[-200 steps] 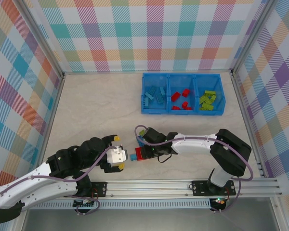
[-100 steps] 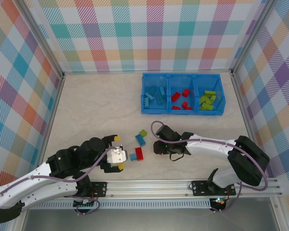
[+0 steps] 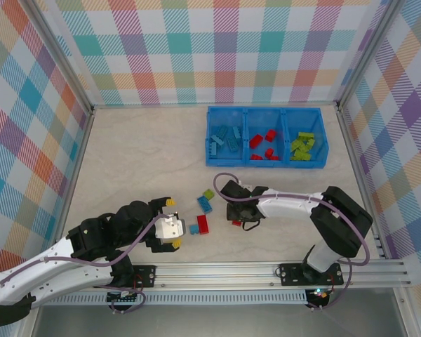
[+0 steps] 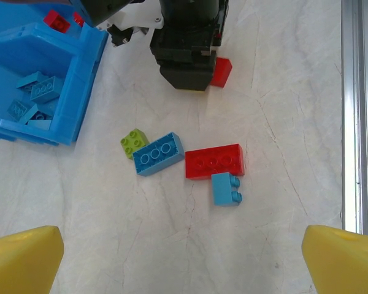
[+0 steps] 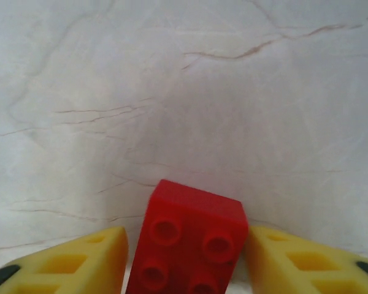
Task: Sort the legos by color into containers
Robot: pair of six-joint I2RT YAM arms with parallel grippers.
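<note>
A: Right claw, moved right off the pile, is pinching a small red brick on the counter.
B: Left claw is idling wide open, empty. Brick likely going far, middle compartment.

A robotics lab test cell is indicated rather than a home or a shop. A pale, marble-look counter is boxed in on three sides by plaid-printed walls, which are held in bare aluminium posts. A left arm and a right arm, both white and black, are seen bolted to a metal rail at the near edge.
</note>
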